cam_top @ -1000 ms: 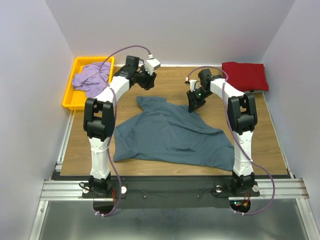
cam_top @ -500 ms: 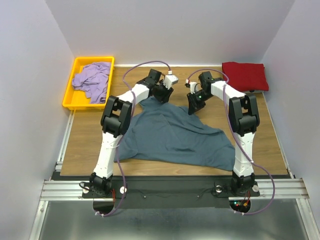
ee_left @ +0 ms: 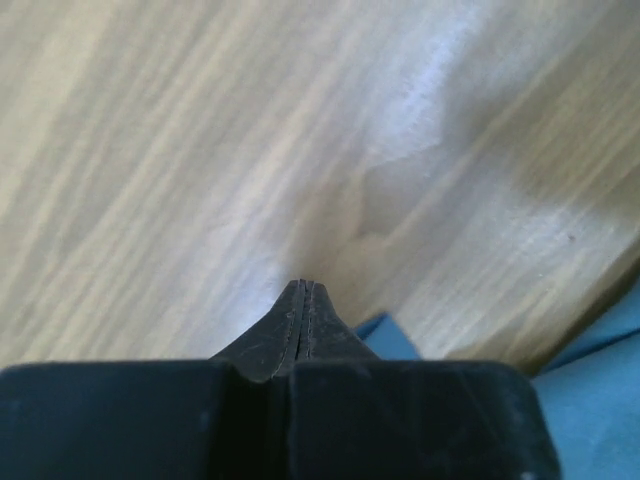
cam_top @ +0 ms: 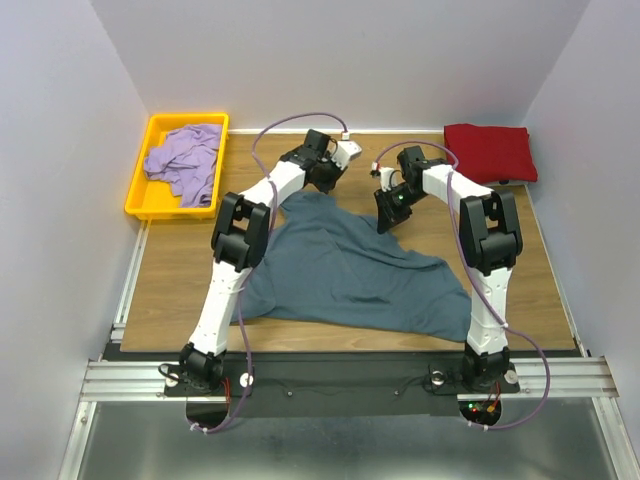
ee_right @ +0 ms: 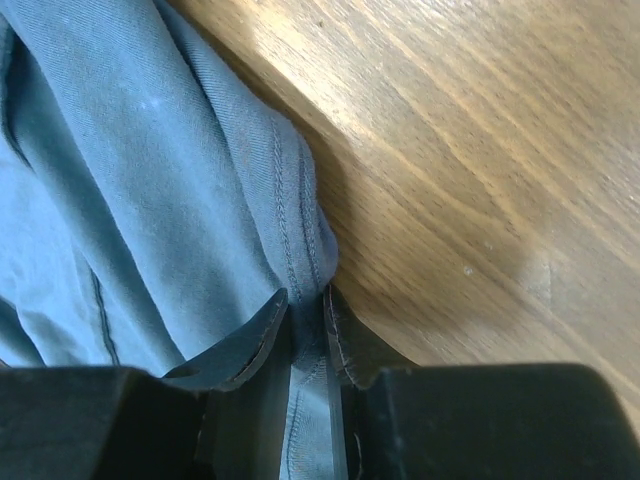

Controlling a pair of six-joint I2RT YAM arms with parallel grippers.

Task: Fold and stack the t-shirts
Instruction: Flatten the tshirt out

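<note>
The slate blue-grey t-shirt lies spread and rumpled on the wooden table. My right gripper is shut on its far right hem; in the right wrist view the stitched hem runs between the right gripper's fingers. My left gripper sits at the shirt's far left edge. In the left wrist view the left gripper has its fingers pressed together over bare wood, with nothing seen between them and blue cloth just to the right. The dark red t-shirt lies folded at the back right. The lavender t-shirt is crumpled in the tray.
A yellow plastic tray stands at the back left, on the corner of the wooden top. Grey walls close in on three sides. A metal rail carries both arm bases along the near edge.
My left arm has swung right from beside the tray to the blue-grey shirt's far edge, and its jaws have closed. The right gripper has stayed on the hem.
</note>
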